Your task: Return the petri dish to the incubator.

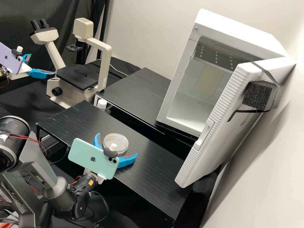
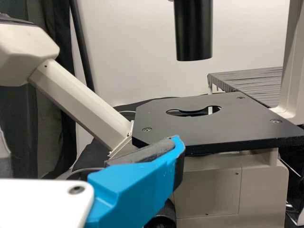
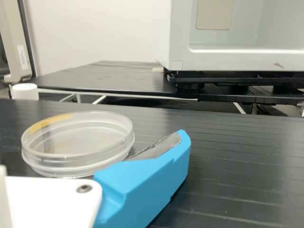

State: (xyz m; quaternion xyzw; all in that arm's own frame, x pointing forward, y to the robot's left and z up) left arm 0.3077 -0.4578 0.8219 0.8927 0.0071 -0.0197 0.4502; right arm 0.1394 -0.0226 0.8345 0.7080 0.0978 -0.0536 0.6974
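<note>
- Presumably the step in hand is the grasp: my right gripper [image 1: 117,144] has its two fingers well apart, one at nine o'clock of the petri dish [image 1: 114,144], the other towards five
- The dish lies flat on the black stand [image 1: 158,177], with nothing clamped on it as far as I can see; whether either finger touches the rim, I cannot tell
- I would get both pads level with the side wall and the dish centred before closing, or one finger will push it off line
- Close slowly, and stop as soon as it is snug: thin clear plastic may flex or pop out, and a high pinch could catch only the upper part
- Then I'd lift straight up and hold it level, so the two layers don't slide apart
- The incubator [image 1: 243,33] stands at two o'clock from the dish, its door [image 1: 221,104] swung open; I'd aim for the chamber floor [image 1: 186,115], giving the door edge and the sill good clearance
- My left gripper [image 1: 42,64], fingers spread and empty, is by the microscope [image 1: 104,58] at eleven o'clock; I'd leave it parked there
</note>
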